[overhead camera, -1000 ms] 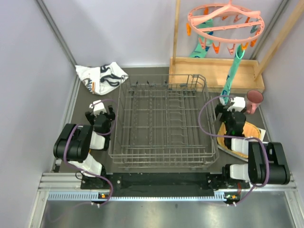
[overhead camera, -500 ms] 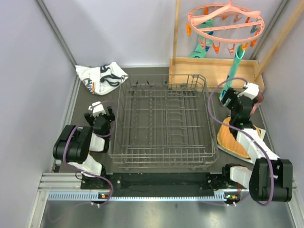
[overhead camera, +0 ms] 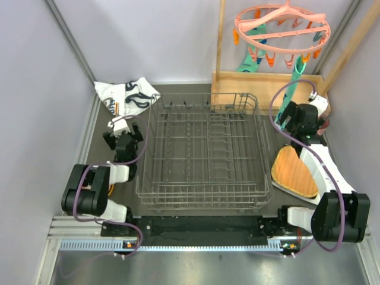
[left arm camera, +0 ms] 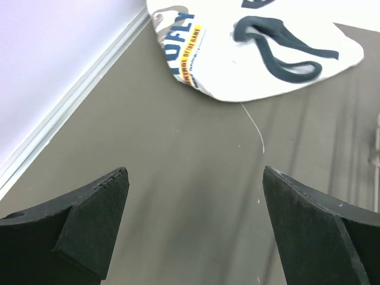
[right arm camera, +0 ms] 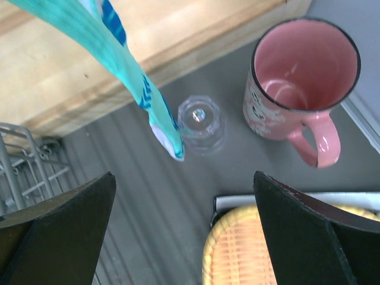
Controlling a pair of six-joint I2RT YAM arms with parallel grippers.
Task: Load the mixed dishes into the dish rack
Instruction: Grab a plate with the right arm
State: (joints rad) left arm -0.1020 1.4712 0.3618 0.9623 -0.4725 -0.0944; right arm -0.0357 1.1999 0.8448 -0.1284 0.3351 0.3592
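Note:
The dish rack (overhead camera: 202, 155), a big grey wire basket, fills the table's middle and holds nothing. A yellow woven plate (overhead camera: 295, 172) lies to its right on top of other plates; one pale edge (right arm camera: 285, 200) shows beneath it. In the right wrist view a pink cup (right arm camera: 303, 77) stands upright and a small clear glass (right arm camera: 202, 123) sits mouth down beside it. My right gripper (right arm camera: 184, 175) hangs open above the floor between the glass and the yellow plate (right arm camera: 237, 255). My left gripper (left arm camera: 195, 169) is open over bare table, left of the rack (overhead camera: 122, 133).
A white printed cloth (left arm camera: 261, 47) lies at the back left (overhead camera: 126, 96). A teal sock (right arm camera: 119, 53) dangles from the pink peg hanger (overhead camera: 282, 27) just left of the glass. A wooden tray (overhead camera: 267, 89) stands behind the rack. Walls close in on both sides.
My right gripper has risen and turned a little at the back right, above the cup and glass. My left gripper has crept back toward the cloth.

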